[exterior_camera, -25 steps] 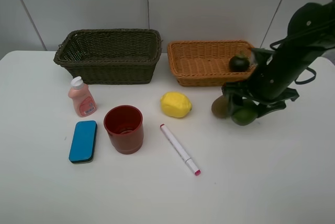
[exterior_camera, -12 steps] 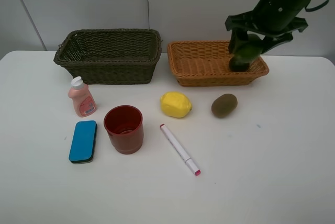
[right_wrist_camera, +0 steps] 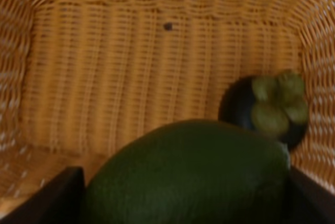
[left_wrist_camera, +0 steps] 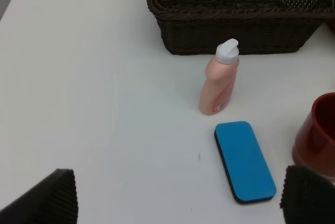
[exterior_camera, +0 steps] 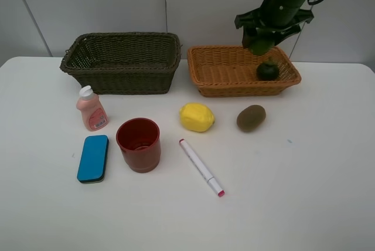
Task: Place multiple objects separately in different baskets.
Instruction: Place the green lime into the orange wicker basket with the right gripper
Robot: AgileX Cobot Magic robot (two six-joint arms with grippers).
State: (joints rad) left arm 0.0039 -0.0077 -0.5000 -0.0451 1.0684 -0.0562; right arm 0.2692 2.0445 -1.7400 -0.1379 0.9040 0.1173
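Clamped between the dark fingers of the right gripper: the green lime, hanging in the air over the far side of the light orange-tan basket, clear of its weave. From the right wrist, a smooth, dull, deep-green oval, blurred and very close. Beneath it and a little to one side, on the floor of that basket near its right end: the dark green mangosteen, round, almost black, crowned with pale green lobes. Shallow, rectangular wicker, tightly woven in fine horizontal rows, walls flaring outward.

On the white table just in front of that basket:
- brown kiwi, a matte oval, off the right front corner
- yellow lemon, lumpy, off the left front corner

Farther forward of the basket: white pink-tipped marker, lying slantwise, pink end nearest the camera. Forward and left of the basket:
- red cup, glossy, upright, mouth up
- blue eraser, a flat rounded slab on a dark base
- pink bottle with white cap, standing upright

Immediately left of the basket, close beside it but apart: the dark olive-brown basket, deeper, coarser in weave.

Far left of the orange-tan basket, above the table near the eraser: left gripper, fingers spread wide, only the dark tips visible, gripping nothing.
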